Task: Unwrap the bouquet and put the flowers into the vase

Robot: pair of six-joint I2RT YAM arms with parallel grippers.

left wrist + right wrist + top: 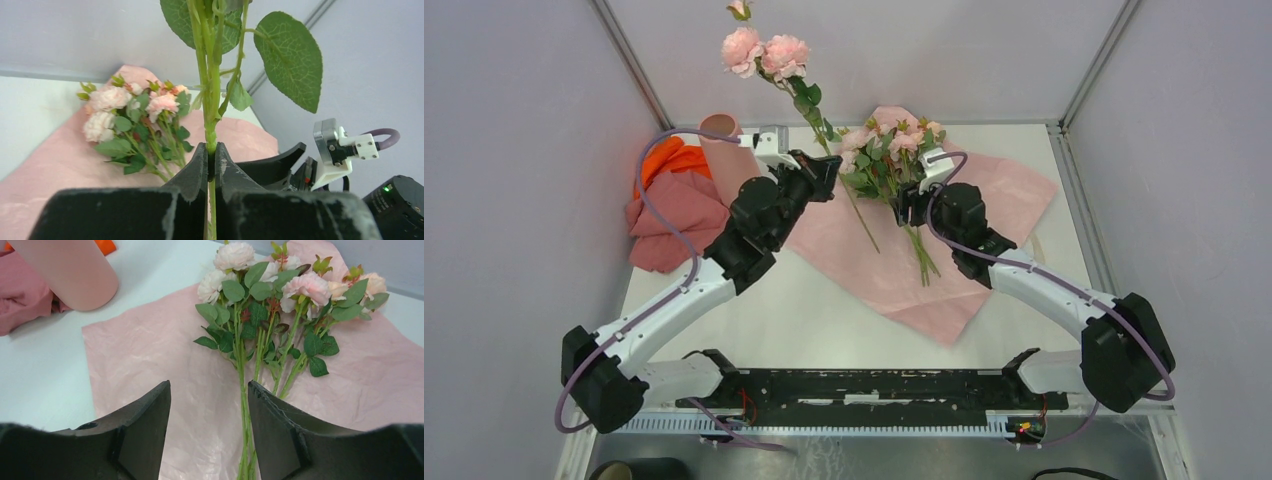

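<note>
At the far left of the counter (824,320) a heap of salmon-pink and orange cloths (674,205) is seen, and just to its right the vase (724,150), a plain pale-pink cylinder whose mouth cannot be made out clearly from above (it appears to stand upright, though this is not certain). Immediately right of the vase the left gripper (822,165) is held above the counter, its jaws pressed tight on a single rose stem (210,100). The stem's long axis is carried upward and toward the far wall, with the blooms high above the jaws and the bare lower end hanging below them over the pink sheet (984,200). The coming move is judged to turn on this relation: the vase lies just to the left of the closed jaws, much nearer the left arm than the right, and the hanging lower end would have to be brought over the rim. Further right, the other flowers (894,150) are laid flat on the opened sheet, heads toward the far wall and stems pointing back toward the arms. Over those stems the right gripper (209,390) is poised with its jaws spread wide and nothing between them; the stems (245,415) run lengthwise into the gap, close to the right-hand finger. No brand, label or readable writing is visible anywhere.
</note>
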